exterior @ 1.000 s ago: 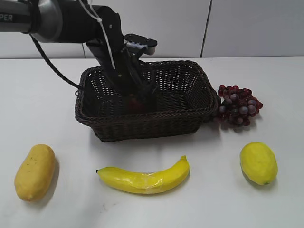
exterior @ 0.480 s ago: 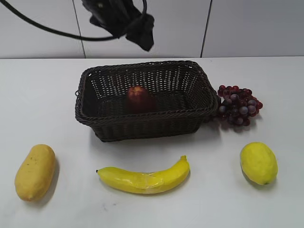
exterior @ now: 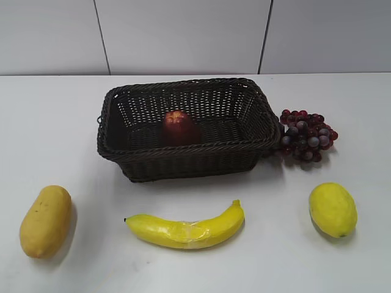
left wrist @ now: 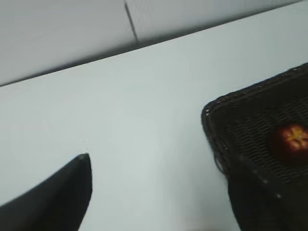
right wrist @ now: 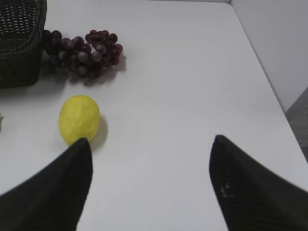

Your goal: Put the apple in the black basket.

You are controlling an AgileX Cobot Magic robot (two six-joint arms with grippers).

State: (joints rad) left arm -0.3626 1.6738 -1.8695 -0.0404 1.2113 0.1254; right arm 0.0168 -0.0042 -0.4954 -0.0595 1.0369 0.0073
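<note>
The dark red apple (exterior: 178,127) lies inside the black basket (exterior: 183,155) at the back middle of the table, stem dimple up. Both also show in the left wrist view, the apple (left wrist: 291,142) within the basket (left wrist: 226,108) at the right edge. My left gripper (left wrist: 161,161) is open and empty, high above bare table left of the basket. My right gripper (right wrist: 151,144) is open and empty above the table's right side. Neither gripper shows in the exterior view.
A purple-red grape bunch (exterior: 305,135) touches the basket's right side. A lemon (exterior: 332,209), a banana (exterior: 186,229) and a mango (exterior: 44,221) lie along the front. The lemon (right wrist: 79,119) and grapes (right wrist: 82,53) show in the right wrist view, with the table's right edge (right wrist: 269,91) nearby.
My left arm let go of the apple in the basket, rose up and has left the exterior view. The apple stays in the basket.
</note>
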